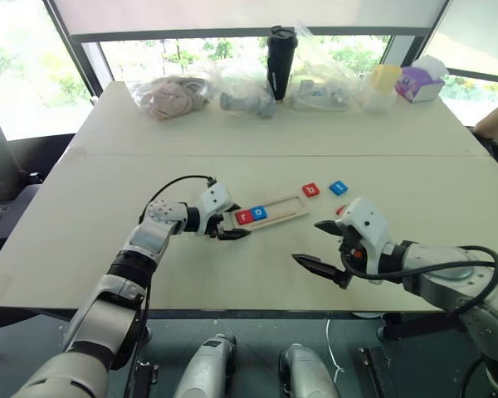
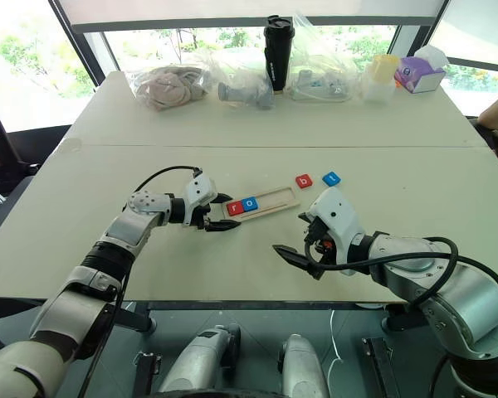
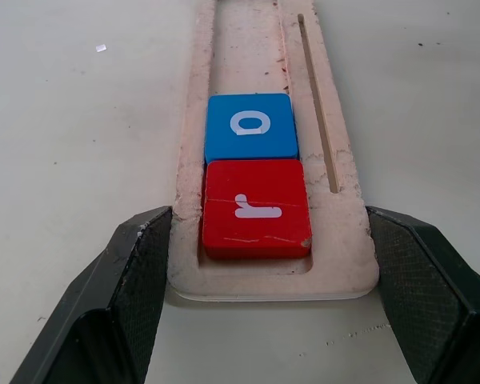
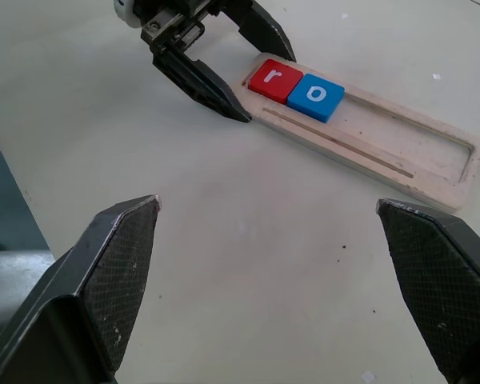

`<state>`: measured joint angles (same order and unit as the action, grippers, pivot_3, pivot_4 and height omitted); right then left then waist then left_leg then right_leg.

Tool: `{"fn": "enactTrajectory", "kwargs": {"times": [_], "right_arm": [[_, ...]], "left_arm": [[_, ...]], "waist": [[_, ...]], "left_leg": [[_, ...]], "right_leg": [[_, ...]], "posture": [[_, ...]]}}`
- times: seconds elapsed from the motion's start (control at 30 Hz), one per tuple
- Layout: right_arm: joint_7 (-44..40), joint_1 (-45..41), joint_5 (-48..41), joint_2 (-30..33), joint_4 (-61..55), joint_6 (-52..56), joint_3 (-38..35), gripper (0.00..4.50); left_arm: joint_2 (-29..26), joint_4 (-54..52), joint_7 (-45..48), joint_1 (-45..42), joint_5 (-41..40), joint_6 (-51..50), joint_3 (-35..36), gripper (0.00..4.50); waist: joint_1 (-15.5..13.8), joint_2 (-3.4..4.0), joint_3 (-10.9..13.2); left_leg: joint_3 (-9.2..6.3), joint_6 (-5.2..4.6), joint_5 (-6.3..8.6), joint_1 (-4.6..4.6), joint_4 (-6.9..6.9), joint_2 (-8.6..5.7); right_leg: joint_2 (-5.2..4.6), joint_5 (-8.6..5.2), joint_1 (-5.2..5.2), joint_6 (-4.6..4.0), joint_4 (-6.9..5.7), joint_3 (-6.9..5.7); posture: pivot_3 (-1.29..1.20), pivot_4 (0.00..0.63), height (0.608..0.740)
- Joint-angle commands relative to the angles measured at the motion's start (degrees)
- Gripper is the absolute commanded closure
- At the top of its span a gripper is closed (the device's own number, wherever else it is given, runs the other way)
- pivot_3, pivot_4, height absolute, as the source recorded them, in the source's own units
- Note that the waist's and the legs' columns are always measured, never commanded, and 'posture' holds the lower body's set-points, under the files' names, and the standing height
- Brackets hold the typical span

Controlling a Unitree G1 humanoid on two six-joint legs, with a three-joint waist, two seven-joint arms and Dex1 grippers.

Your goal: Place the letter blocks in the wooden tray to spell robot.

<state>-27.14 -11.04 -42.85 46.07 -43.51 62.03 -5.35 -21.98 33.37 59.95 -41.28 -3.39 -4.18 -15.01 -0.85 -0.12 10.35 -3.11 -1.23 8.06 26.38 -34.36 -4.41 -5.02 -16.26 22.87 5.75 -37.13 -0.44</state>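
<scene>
Clamping the near end of the wooden tray [image 3: 348,264], the left gripper [image 3: 272,296] has its two black fingers [image 3: 132,280] pressed against the tray's two long sides, so it is grasping the tray. Inside that end sits the red "r" block [image 3: 256,208], with the blue "o" block [image 3: 250,126] touching it further along; the rest of the slot is bare wood. In the left eye view this gripper and tray sit at centre frame, the tray running up and to the right on the counter [image 1: 108,249].

The right gripper [image 1: 319,245] hovers at lower right of centre with its fingers spread wide, released and holding nothing. Just above it, near the tray's far end, lie a red "b" block [image 1: 311,190] and a blue block [image 1: 339,187], side by side but apart; I cannot read that one's letter. A sliver of another red block [image 1: 340,210] peeks out beside the right gripper's white housing.

Along the frame's upper edge stand a black bottle [image 1: 280,60], clear plastic bags [image 1: 174,95] and a purple tissue box [image 1: 419,83].
</scene>
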Motion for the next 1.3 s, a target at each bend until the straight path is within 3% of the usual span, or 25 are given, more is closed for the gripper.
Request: {"fn": "enactTrajectory", "kwargs": {"times": [0.03,0.4,0.63,0.73,0.93,1.17,1.3], "right_arm": [[-1.1,0.4,0.8,0.8,0.4,-1.8,-1.3,0.00],[-4.1,4.7,4.8,1.5,4.5,-7.8,-2.6,0.00],[-5.3,5.7,6.3,0.1,6.5,-11.1,-1.3,0.00],[-5.6,5.5,6.9,-0.3,7.2,-11.7,-0.9,0.00],[-5.6,4.4,7.7,-1.3,9.3,-12.5,-1.3,0.00],[1.4,-10.0,15.1,-7.4,22.4,-12.8,3.1,0.00],[8.6,-23.1,18.4,-17.8,39.8,-8.8,5.0,0.00]], "left_arm": [[-1.4,-0.4,2.3,0.5,2.2,1.9,-1.5,1.16],[-14.1,-14.8,17.2,7.0,0.7,7.2,-2.9,1.16],[-15.2,-17.9,16.1,10.3,-0.1,3.7,-2.1,1.16],[-15.0,-18.5,15.6,11.0,-0.5,1.8,-1.9,0.02],[-16.4,-22.0,14.8,12.1,-0.9,-2.8,-0.6,0.02],[-23.3,-35.8,16.1,15.9,-14.2,-21.7,10.3,0.02],[-24.0,-39.3,9.2,14.6,-24.5,-34.2,22.6,0.02]], "waist": [[0.1,0.00,0.0],[0.4,0.01,0.0],[0.2,0.01,0.0],[0.2,0.02,0.0],[0.2,0.03,0.0],[1.8,0.04,0.0],[2.1,0.04,0.0]], "left_leg": [[0.00,-0.01,-0.01,0.00,0.00,0.00],[0.02,-0.04,-0.01,0.06,0.21,0.01],[0.02,-0.03,0.00,0.05,0.20,0.01],[0.03,-0.04,-0.01,0.04,0.20,0.01],[0.03,-0.04,-0.01,0.04,0.19,0.01],[0.03,-0.04,-0.02,0.05,0.21,0.02],[0.02,-0.03,-0.02,0.01,0.21,0.03]], "right_leg": [[0.00,0.00,0.01,0.00,0.00,0.00],[0.00,-0.01,0.21,-0.02,0.01,0.03],[-0.02,-0.01,0.19,-0.03,0.05,0.04],[-0.02,-0.01,0.19,-0.03,0.04,0.04],[-0.02,-0.01,0.19,-0.03,0.03,0.04],[0.00,-0.01,0.33,-0.03,-0.08,0.05],[0.04,0.01,0.46,-0.05,-0.09,0.04]], "posture": [[0.00,0.150,0.740],[0.00,0.150,0.740],[0.00,0.150,0.740],[0.00,0.150,0.740],[0.00,0.150,0.740],[0.00,0.150,0.740],[0.00,0.150,0.740]]}}
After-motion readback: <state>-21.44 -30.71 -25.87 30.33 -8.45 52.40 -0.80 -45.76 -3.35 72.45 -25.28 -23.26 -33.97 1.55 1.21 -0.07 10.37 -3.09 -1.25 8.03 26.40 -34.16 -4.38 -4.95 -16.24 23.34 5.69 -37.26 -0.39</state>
